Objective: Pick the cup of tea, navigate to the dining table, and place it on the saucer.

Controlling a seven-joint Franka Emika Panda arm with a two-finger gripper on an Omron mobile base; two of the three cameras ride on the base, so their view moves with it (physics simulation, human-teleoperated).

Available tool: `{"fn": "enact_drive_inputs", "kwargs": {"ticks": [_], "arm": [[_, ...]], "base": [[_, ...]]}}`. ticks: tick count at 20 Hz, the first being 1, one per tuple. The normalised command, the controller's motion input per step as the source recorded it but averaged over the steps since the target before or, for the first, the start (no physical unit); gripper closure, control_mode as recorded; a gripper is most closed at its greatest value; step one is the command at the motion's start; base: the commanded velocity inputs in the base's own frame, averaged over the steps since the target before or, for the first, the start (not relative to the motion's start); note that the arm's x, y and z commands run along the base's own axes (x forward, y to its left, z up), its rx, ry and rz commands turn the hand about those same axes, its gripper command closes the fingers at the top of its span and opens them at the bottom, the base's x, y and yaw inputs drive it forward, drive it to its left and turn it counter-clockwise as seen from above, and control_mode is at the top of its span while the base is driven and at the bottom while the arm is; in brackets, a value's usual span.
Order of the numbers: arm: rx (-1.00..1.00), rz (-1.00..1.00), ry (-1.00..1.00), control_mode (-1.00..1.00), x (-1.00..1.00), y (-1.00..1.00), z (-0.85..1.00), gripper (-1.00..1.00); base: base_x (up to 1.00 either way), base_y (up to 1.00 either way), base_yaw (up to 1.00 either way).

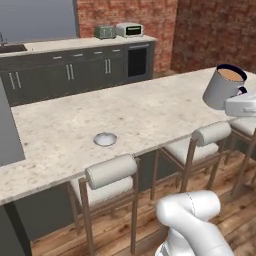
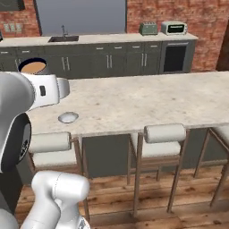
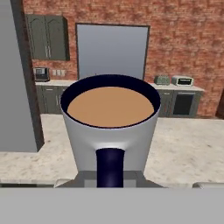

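One cup of tea (image 1: 224,86) is hanging in the air above the right part of the desk (image 1: 75,125), tilted a little, its brown liquid showing under the dark rim. One saucer (image 1: 105,139) is lying on the desk near its front edge, well apart from the cup and to its left (in the right base view the same saucer (image 2: 68,117) is sitting just below and right of the raised cup (image 2: 33,67)). Three cushioned stools are lining up along the desk's front edge, the nearest one (image 1: 111,179) standing just in front of the saucer. One gripper (image 1: 241,96) is closing on the cup at its dark handle; its fingertips are hidden behind the mug (image 3: 109,120) in the hand view, so how wide it is standing cannot be told exactly.
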Motion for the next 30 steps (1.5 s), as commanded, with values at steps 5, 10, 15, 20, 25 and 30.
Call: {"fn": "enact_drive_inputs", "kwargs": {"ticks": [5,10,15,20,25,30], "arm": [[0.0,0.0,0.0,1.0,0.0,0.0,0.0,1.0],[0.0,0.0,0.0,1.0,0.0,0.0,0.0,1.0],[0.0,0.0,0.0,1.0,0.0,0.0,0.0,1.0],[0.0,0.0,0.0,1.0,0.0,0.0,0.0,1.0],[0.0,0.0,0.0,1.0,0.0,0.0,0.0,1.0],[0.0,0.0,0.0,1.0,0.0,0.0,0.0,1.0]], "base": [[0.18,-0.12,0.41],[0.7,0.07,0.19],[1.0,-0.01,0.07],[0.86,-0.01,0.04],[0.27,0.0,0.03],[0.0,0.0,0.0]]}}
